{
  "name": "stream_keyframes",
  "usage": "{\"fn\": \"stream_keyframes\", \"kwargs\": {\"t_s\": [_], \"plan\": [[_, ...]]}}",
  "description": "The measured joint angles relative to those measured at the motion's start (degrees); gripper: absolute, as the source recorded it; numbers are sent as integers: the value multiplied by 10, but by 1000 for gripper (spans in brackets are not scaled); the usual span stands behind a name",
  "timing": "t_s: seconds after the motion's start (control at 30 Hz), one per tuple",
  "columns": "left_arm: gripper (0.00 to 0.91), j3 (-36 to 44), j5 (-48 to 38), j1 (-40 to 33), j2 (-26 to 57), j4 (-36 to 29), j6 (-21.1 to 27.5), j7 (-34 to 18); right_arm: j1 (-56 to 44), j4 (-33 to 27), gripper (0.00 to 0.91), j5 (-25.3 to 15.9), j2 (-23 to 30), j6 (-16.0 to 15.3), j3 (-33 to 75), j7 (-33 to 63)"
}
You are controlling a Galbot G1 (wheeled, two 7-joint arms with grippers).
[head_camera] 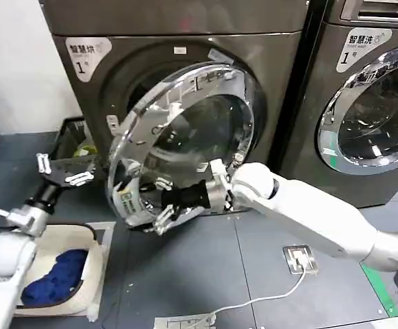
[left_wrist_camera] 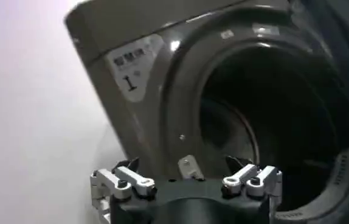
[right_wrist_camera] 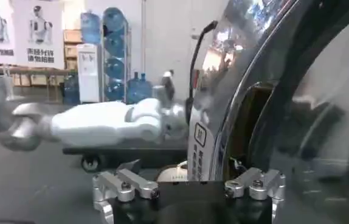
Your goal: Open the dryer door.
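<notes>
Dryer door (head_camera: pixel 185 137) swung well out from dryer (head_camera: pixel 281 75), drum mouth exposed; job near done. Right gripper (head_camera: pixel 159 212) spread open at door's lower rim. Left gripper (head_camera: pixel 61 171) open, idle beside.

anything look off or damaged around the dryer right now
Nothing looks damaged. The dryer door stands swung partly open from the dryer, with the open right gripper at its lower rim. The open left gripper hovers apart, lower left.
</notes>
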Motion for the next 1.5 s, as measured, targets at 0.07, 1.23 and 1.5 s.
{"fn": "stream_keyframes", "kwargs": {"t_s": [0.07, 1.23, 1.5], "plan": [[907, 17, 0, -13, 3, 5, -1, 3, -6, 7, 907, 0, -13, 7, 7, -8], [907, 201, 0, -114, -1, -6, -48, 28, -919, 181, 907, -43, -99, 115, 973, 148], [907, 256, -8, -154, -9, -1, -55, 29, -1034, 181, 907, -128, 57, 169, 1189, 248]]}}
